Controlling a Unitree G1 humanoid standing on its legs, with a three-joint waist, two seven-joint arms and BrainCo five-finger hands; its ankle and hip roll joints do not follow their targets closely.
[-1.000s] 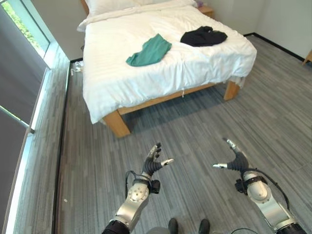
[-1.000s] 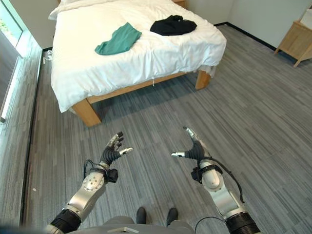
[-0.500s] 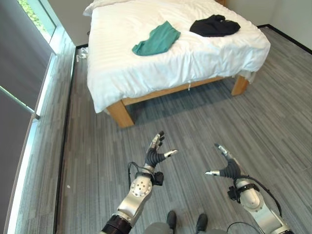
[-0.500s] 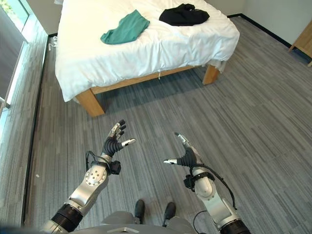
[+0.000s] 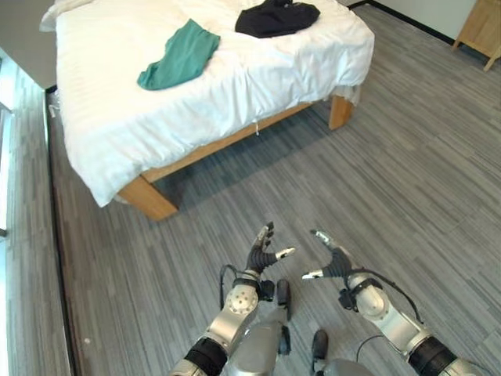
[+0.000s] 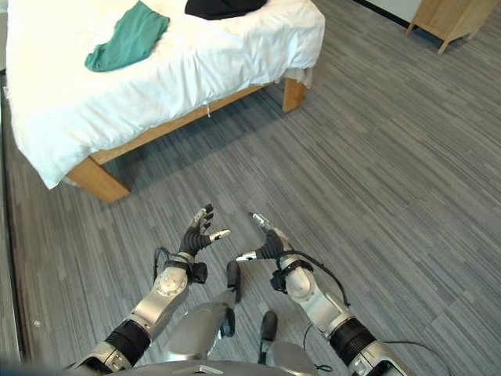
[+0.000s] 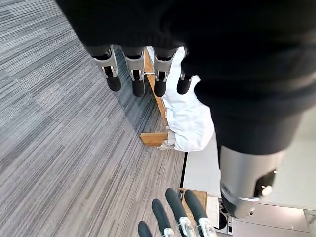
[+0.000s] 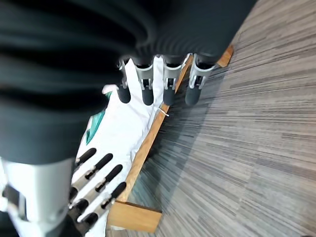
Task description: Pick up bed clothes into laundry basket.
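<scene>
**Both hands empty over the floor, clothes lying on the bed**

Left eye view: A bed (image 5: 117,117) with a white cover and wooden frame stands across the upper part of the scene on grey striped floor (image 5: 407,157). Two pieces of clothing lie on the cover, apart from each other: a green garment (image 5: 178,55) toward the robot's left and a black garment (image 5: 275,16) near the far right corner of the bed. A light wooden cabinet (image 5: 479,27) sits at the far right edge. The left hand (image 5: 263,254) hovers over the floor, well short of the bed, fingers straight and spread, holding nothing. The right hand (image 5: 333,262) hangs just beside it, thumb out, fingers relaxed and extended, also empty.

Right eye view: Same layout. The green garment (image 6: 129,35) lies flat on the white cover; the black garment (image 6: 223,8) is cut by the top edge. Both hands sit near each other, palms facing inward, over bare floor.

Left wrist view: The left hand's fingers (image 7: 136,74) point straight out, released, with the bed's wooden leg and white cover beyond them. Fingers of the right hand show at the edge.

Right wrist view: The right hand's fingers (image 8: 168,84) are straight and unclenched, gripping nothing. Past them runs the bed frame, with a sliver of green garment on the cover.
</scene>
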